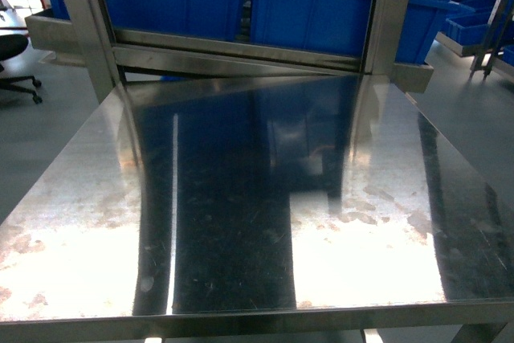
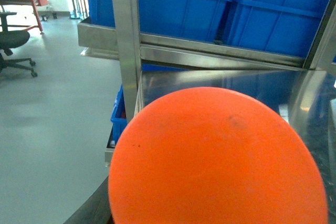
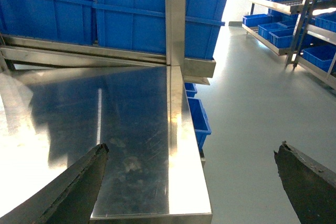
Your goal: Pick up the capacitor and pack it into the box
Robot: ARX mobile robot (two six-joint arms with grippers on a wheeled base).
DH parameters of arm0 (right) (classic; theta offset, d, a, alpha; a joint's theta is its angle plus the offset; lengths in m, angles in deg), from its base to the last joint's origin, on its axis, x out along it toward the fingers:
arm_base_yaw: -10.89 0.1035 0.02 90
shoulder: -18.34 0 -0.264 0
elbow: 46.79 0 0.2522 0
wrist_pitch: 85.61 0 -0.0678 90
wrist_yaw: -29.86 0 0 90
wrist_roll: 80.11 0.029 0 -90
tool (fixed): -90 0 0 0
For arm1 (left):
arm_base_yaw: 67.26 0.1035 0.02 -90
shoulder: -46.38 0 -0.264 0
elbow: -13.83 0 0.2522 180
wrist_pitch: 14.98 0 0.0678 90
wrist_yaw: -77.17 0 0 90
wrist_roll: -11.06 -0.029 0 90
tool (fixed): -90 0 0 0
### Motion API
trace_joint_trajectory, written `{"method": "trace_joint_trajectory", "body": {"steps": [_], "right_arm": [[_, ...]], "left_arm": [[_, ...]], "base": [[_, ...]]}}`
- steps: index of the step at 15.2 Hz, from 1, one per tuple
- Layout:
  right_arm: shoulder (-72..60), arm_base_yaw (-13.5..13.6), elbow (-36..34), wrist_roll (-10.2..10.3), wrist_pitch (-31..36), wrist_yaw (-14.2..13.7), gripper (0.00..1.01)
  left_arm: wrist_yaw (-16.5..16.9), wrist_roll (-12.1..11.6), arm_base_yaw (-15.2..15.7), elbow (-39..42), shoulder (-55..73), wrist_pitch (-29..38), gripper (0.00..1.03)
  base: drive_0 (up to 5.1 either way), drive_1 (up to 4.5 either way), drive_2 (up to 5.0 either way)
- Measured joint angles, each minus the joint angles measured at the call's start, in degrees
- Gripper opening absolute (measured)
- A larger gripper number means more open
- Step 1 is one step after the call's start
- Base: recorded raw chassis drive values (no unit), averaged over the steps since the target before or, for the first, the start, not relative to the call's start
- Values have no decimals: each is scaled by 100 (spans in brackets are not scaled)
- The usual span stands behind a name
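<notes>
Filling most of the left wrist view, the capacitor (image 2: pixel 215 161) is seen end-on as a large orange-red disc. From that closeness it is judged to be carried in the left gripper with its long axis pointing along the wrist's line of sight, out over the desk's left edge. The left gripper itself is hidden behind the disc, so whether its jaws are clamped on the capacitor cannot be told for certain. No printing on the capacitor's side can be seen from this angle.

The right gripper (image 3: pixel 191 182) is seen with its two dark fingers (image 3: pixel 79 187) spread wide apart and nothing between them, held above the near right corner of the desk (image 1: pixel 241 222). In the head view the steel desk is shown bare and reflective; neither arm nor the capacitor appears there.

The box is not found in any view: only the blue bins (image 1: pixel 313 6) stacked behind the desk's far edge, more of them on the shelving (image 3: pixel 294 19) to the right, and an office chair (image 2: pixel 13 43) on the floor to the left. Which way the box lies from the capacitor therefore cannot be judged, and it would have to be located before any placing is aimed.
</notes>
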Motion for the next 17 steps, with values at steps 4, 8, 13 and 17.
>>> {"method": "trace_joint_trajectory", "body": {"steps": [4, 8, 13, 17], "right_arm": [[0, 0, 0, 0, -2, -2, 98], [0, 0, 0, 0, -2, 0, 98], [0, 0, 0, 0, 0, 0, 98], [0, 0, 0, 0, 0, 0, 98]], "left_arm": [[0, -2, 0, 404, -656, -372, 44], [0, -2, 0, 407, -1864, -1366, 44], [0, -2, 0, 407, -2833, -2267, 44], [0, -2, 0, 407, -3429, -2850, 44]], "base": [[0, 0, 0], [0, 0, 0], [0, 0, 0], [0, 0, 0]]}}
